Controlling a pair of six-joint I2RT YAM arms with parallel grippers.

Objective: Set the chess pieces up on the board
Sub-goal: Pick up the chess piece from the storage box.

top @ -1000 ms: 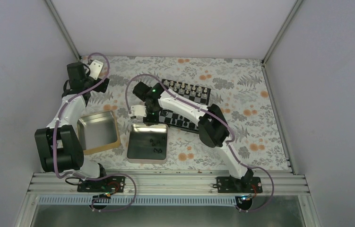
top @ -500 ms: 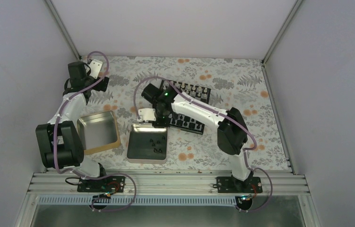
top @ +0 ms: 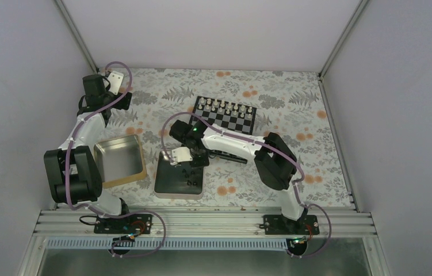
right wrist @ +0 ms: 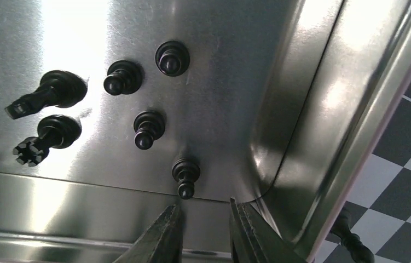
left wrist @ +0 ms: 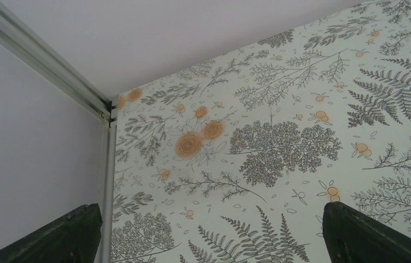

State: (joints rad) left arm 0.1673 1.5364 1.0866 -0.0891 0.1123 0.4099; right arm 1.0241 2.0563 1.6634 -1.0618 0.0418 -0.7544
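Chess pieces point(right wrist: 149, 127) in tin point(right wrist: 279, 109); right pincer point(right wrist: 204, 208) slightly parted, empty; left pincer point(left wrist: 211, 230) released; board point(right wrist: 408, 137) marked "8".

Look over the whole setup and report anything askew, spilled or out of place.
The board lies skewed, not square to the table's edges. At least six black pieces are scattered in the silver tin rather than on their squares. Nothing looks spilled or damaged.
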